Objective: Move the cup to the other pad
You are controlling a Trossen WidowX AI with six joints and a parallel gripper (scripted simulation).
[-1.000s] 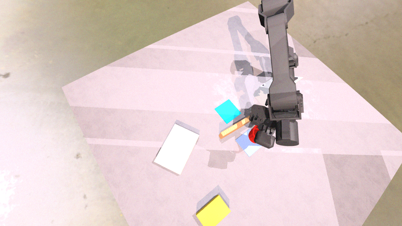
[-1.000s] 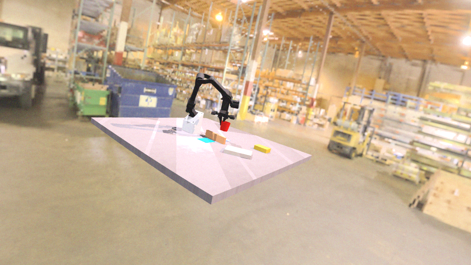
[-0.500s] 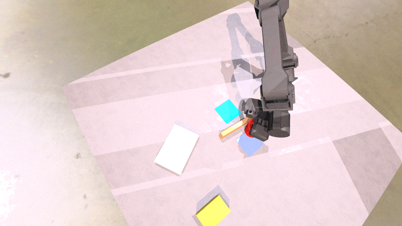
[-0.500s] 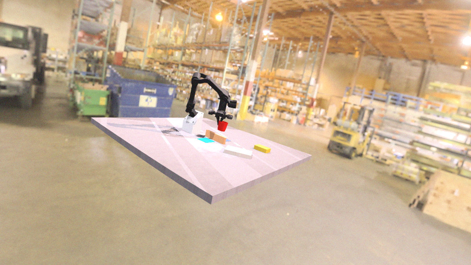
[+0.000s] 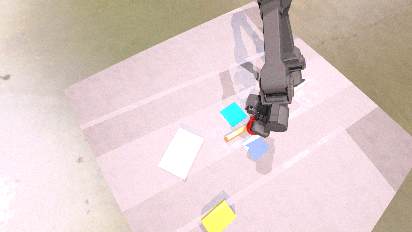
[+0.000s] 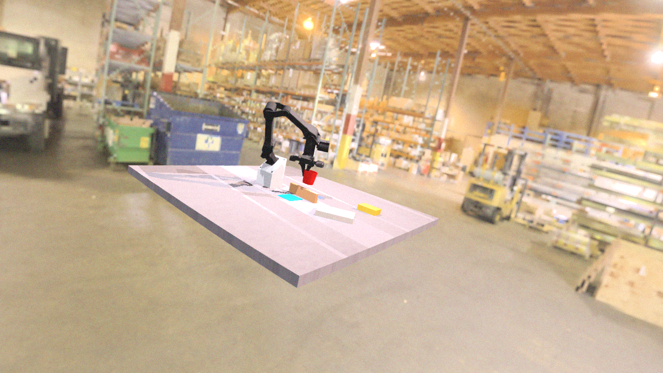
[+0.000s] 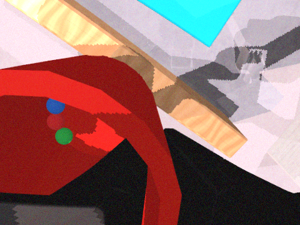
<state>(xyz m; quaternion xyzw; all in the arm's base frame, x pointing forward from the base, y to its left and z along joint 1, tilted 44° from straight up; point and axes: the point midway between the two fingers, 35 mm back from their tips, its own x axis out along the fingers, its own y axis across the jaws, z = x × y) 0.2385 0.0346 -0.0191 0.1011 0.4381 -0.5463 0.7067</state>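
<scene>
My gripper point(image 6: 304, 170) is shut on the wall of the red cup point(image 5: 250, 126) point(image 6: 310, 177) point(image 7: 75, 85) and holds it in the air, roughly upright. In the top view the cup shows beside one end of the orange barrier, between the two pads. In the wrist view a blue marble point(image 7: 55, 105), a red marble point(image 7: 54, 121) and a green marble point(image 7: 64, 136) lie inside it. The cyan pad point(image 5: 233, 114) point(image 6: 290, 197) point(image 7: 197, 15) is bare, beyond the barrier. The blue pad point(image 5: 257, 148) is bare too, on the barrier's other side. The fingertips are hidden in the top view.
The low orange barrier point(image 5: 236, 133) point(image 6: 304, 192) point(image 7: 212, 132) stands between the pads, close to the cup in the top view. A white block point(image 5: 181, 152) point(image 6: 334, 213) lies to the left there, and a yellow block point(image 5: 219, 216) point(image 6: 369, 209) near the bottom.
</scene>
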